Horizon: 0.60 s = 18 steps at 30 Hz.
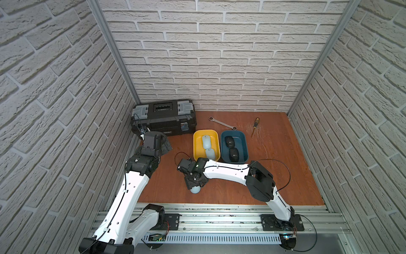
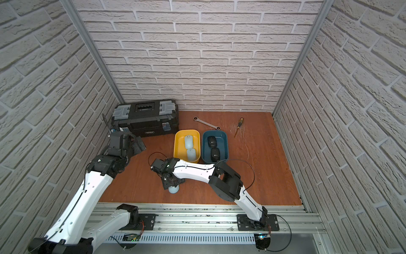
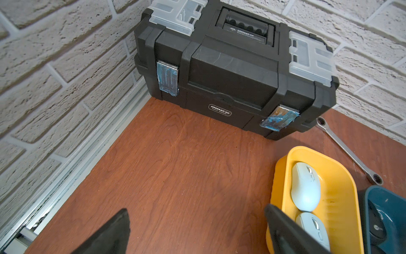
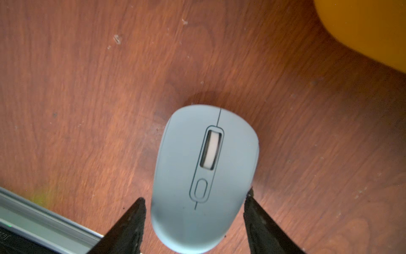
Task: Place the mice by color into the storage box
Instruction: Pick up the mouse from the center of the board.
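Observation:
My right gripper (image 4: pixel 194 196) is part open around the rear half of a pale blue mouse (image 4: pixel 206 165), low over the wooden table near its front edge (image 1: pixel 195 190). One finger touches the mouse's side; a thin gap shows at the other. Two more pale blue mice (image 1: pixel 206 141) (image 1: pixel 210 153) lie in the yellow storage box (image 1: pixel 205 131). Two black mice (image 1: pixel 229 141) (image 1: pixel 234 154) lie in the teal storage box (image 1: pixel 232 131) beside it. My left gripper (image 3: pixel 196 216) hangs open and empty over bare table left of the yellow box, in front of the toolbox.
A closed black toolbox (image 1: pixel 163 116) fills the back left corner. A wrench (image 1: pixel 223 122) and a screwdriver (image 1: pixel 254 126) lie behind the boxes. Brick walls close in three sides, and a metal rail (image 1: pixel 219 211) runs along the front.

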Each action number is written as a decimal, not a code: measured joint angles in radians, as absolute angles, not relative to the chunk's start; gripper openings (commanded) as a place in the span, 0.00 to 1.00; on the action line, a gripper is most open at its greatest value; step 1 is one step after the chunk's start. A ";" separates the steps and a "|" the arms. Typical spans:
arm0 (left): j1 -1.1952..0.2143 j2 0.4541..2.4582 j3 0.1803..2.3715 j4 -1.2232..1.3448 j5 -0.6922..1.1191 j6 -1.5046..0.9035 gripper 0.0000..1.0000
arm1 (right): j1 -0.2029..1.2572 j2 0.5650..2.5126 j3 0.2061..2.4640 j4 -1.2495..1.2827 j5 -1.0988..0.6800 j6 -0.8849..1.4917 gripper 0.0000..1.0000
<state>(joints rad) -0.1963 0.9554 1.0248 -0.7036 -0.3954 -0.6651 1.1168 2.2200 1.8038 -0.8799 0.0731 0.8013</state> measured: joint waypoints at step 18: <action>-0.193 0.955 1.021 -0.703 -0.391 -0.665 0.98 | 1.119 2.269 1.816 -0.882 0.100 0.799 0.54</action>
